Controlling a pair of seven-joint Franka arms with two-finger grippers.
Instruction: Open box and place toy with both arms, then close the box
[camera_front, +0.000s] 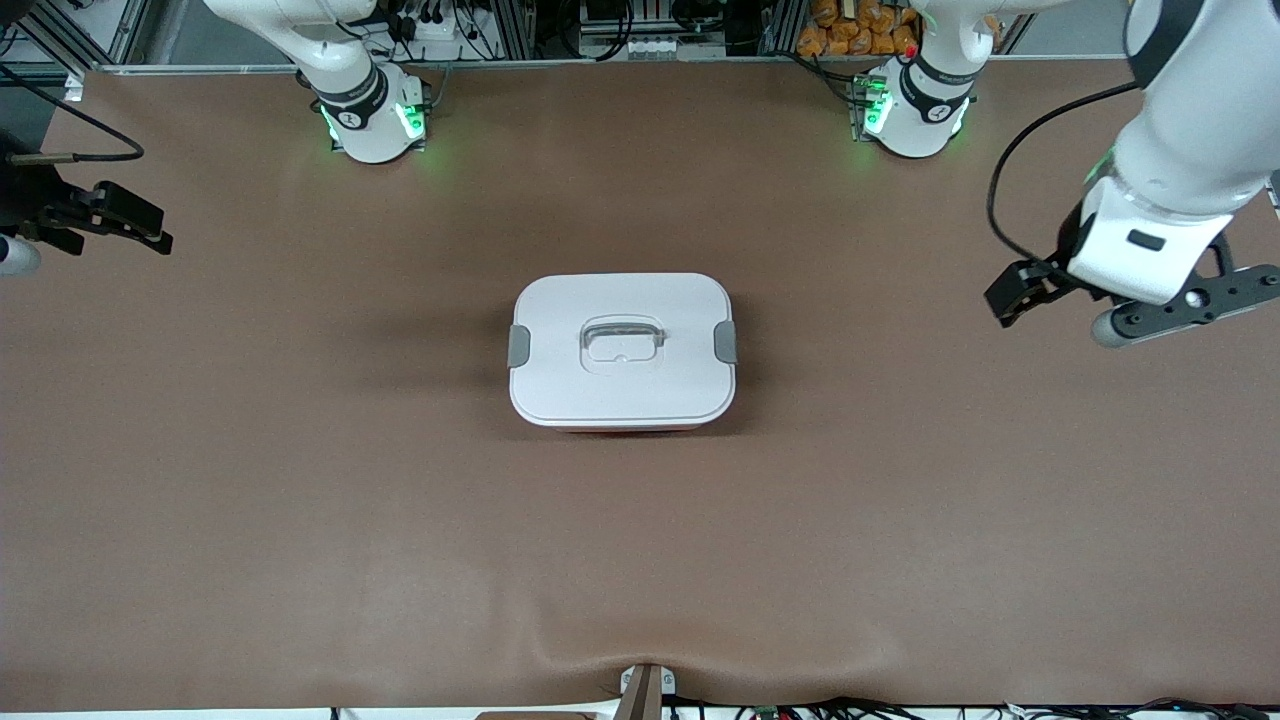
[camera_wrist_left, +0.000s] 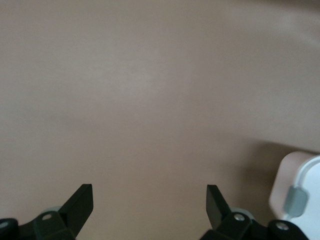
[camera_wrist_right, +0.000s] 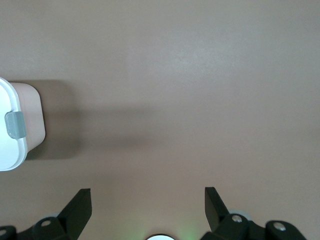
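Box (camera_front: 622, 350), only one, white lid clipped by two grey clips, is sitting mid-table, with the spread left gripper (camera_wrist_left: 150, 207) hovering at 3 o'clock, spread right gripper (camera_wrist_right: 148, 210) at 9 o'clock.

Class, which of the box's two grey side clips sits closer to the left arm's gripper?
The grey clip at the left arm's end of the white plastic lid; it shows in the left wrist view.

Box (camera_wrist_right: 15, 127) cropped in wrist views
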